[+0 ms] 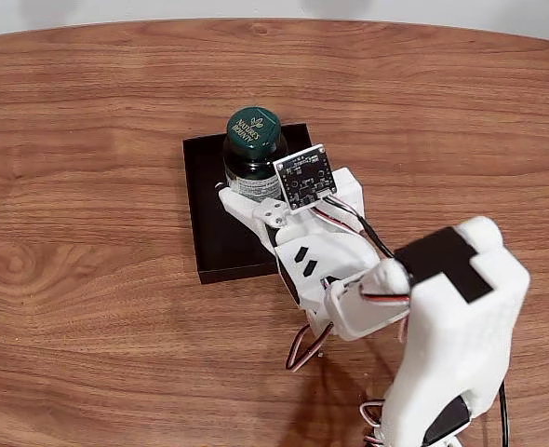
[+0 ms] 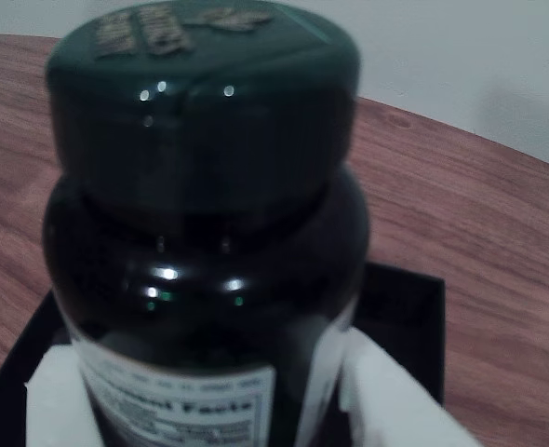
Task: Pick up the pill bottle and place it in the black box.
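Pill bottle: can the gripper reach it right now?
Yes, it looks so: the gripper already has its white fingers on both sides of the pill bottle, over the black box.

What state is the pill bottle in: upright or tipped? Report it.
Upright: the pill bottle stands cap-up over the black box, held between the white fingers.
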Robot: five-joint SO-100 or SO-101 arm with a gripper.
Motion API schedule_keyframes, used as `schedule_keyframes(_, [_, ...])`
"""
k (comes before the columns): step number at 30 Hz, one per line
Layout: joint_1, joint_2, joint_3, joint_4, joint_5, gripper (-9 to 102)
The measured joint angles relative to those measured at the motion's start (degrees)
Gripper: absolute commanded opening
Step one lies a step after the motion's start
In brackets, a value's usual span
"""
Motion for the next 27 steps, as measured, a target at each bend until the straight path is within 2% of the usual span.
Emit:
schedule_keyframes(16, [0.1,-6.0,-4.0,-2.8,-2.3,25])
schedule_keyframes(27, [0.5,-8.0,-4.8,-4.1,-3.7,35])
